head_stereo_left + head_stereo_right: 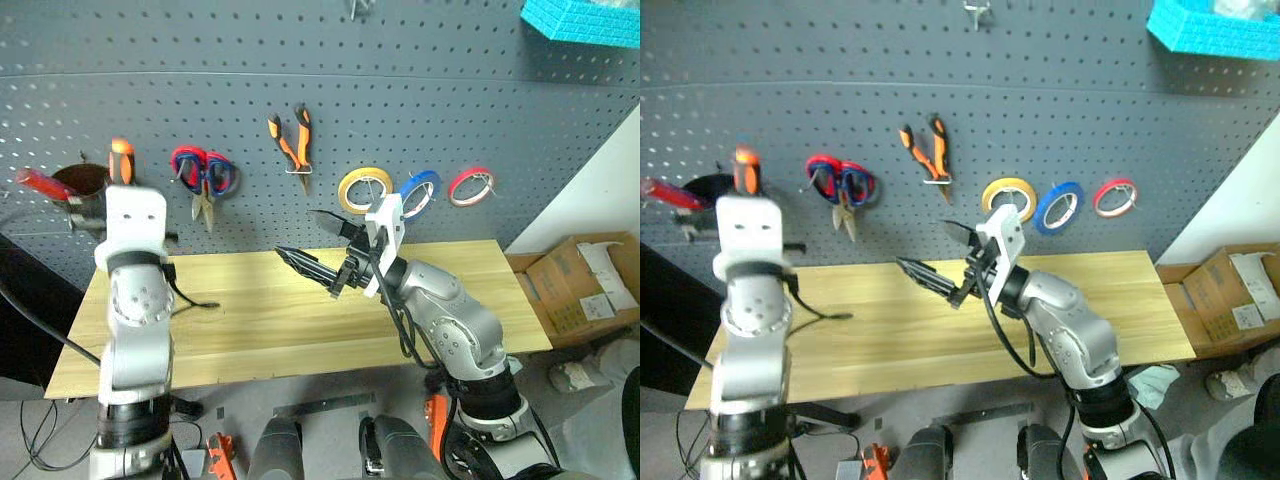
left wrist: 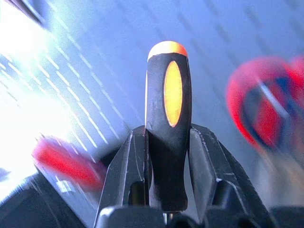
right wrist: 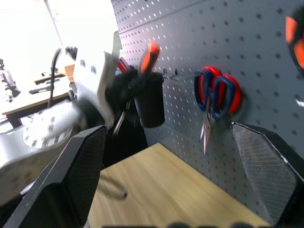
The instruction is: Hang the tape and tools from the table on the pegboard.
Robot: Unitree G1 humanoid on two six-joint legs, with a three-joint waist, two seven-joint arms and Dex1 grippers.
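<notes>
Pegboard (image 1: 320, 60), dark grey, carried from its left end a black cup (image 1: 80, 185) with a red handle sticking out, then red and blue-handled scissors (image 1: 205, 178), orange-and-black pliers (image 1: 291, 142), a yellow roll (image 1: 363, 187), the blue tape (image 1: 420, 192) and a red roll (image 1: 470, 185) — all hung above the table (image 1: 250, 320), light wood, with a black cable on its left part. Left gripper (image 2: 167, 142) was raised before the board near the cup, its fingers pinching the orange-and-black screwdriver (image 2: 167, 118) by the handle. Right gripper (image 1: 318, 245) hovered over the table's middle with fingers spread and holding nothing — a cardboard box (image 1: 585, 285) stood on the floor at far right, a turquoise basket (image 1: 585, 22) high above it.

Light wood plank table (image 1: 260, 330) w/ a thin black cable (image 1: 195, 303) lying near its left end.
</notes>
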